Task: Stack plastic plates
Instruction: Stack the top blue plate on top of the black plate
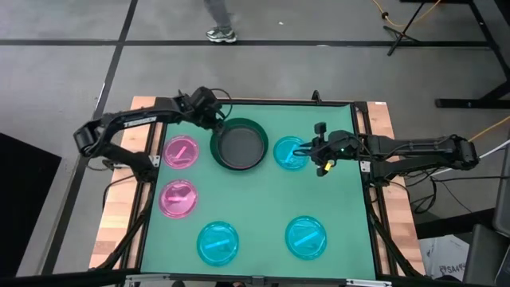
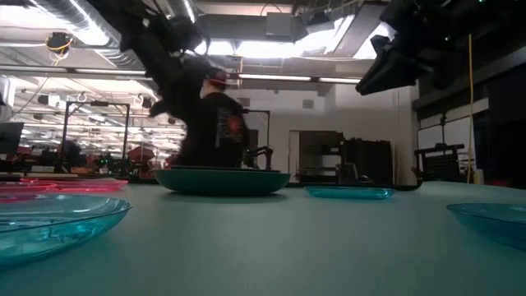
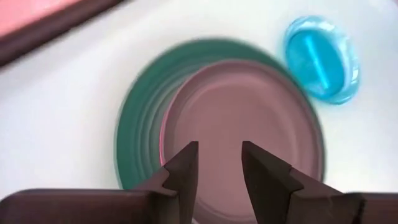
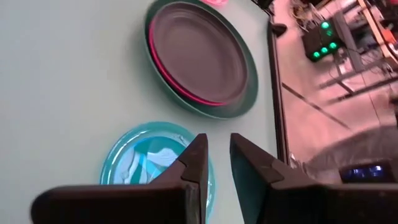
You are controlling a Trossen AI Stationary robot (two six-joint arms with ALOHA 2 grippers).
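Note:
A large dark green plate [image 1: 217, 150] rests on the green mat at the far middle. A dark grey plate [image 1: 239, 146] lies in it, and a thin pink edge [image 4: 163, 70] shows between the two. My left gripper [image 3: 219, 155] hovers open over the stack's far-left rim [image 1: 220, 125], nothing between its fingers. Two pink plates [image 1: 182, 153] [image 1: 177, 198] lie flat at the left. One cyan plate [image 1: 287, 154] lies right of the stack. My right gripper [image 4: 219, 144] hangs above it [image 1: 306, 150], fingers a little apart and empty. Two more cyan plates [image 1: 217, 243] [image 1: 306, 237] lie near the front edge.
Wooden rails [image 1: 119, 207] border the mat on both sides. A person [image 2: 215, 123] stands beyond the far edge, behind the stack in the low view. Bare mat [image 1: 255, 199] lies between the plates in the middle.

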